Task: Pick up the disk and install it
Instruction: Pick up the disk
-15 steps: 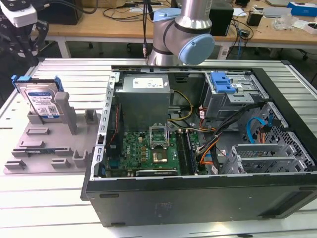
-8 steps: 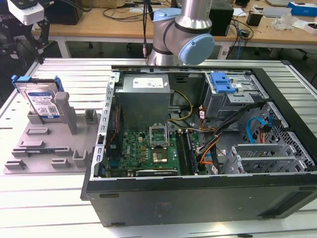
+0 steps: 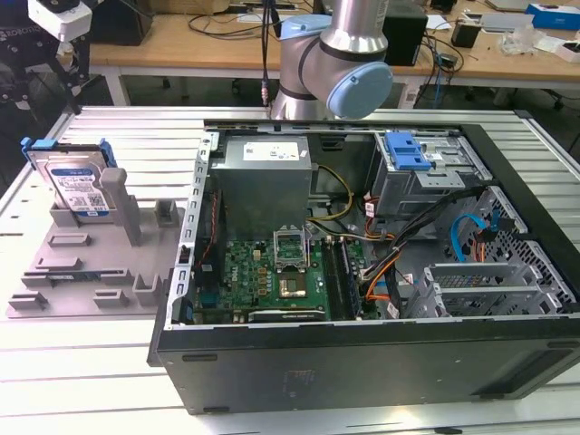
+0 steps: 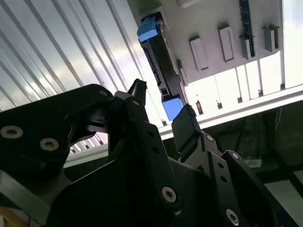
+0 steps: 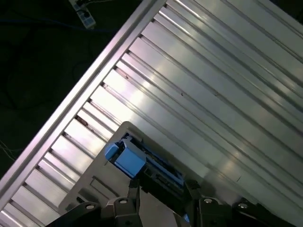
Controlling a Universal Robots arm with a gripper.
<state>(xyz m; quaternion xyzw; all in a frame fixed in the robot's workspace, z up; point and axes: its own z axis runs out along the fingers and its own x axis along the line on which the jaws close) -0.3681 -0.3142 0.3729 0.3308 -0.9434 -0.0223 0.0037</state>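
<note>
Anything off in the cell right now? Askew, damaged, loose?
Nothing stands out. The disk stands on edge on the grey fixture plate at the exterior view's left, beside its tall post, intact. The pincer is open and empty, apart from the disk. The computer case lies open, no loose parts seen.

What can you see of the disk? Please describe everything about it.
The disk is a flat silver rectangle with a white-and-blue label, framed by a blue plastic bracket with tabs at its upper corners. It stands on edge, slightly tilted, on the grey fixture plate at the exterior view's left, behind a grey post. In the second wrist view the open gripper hangs over it, apart from it.
</note>
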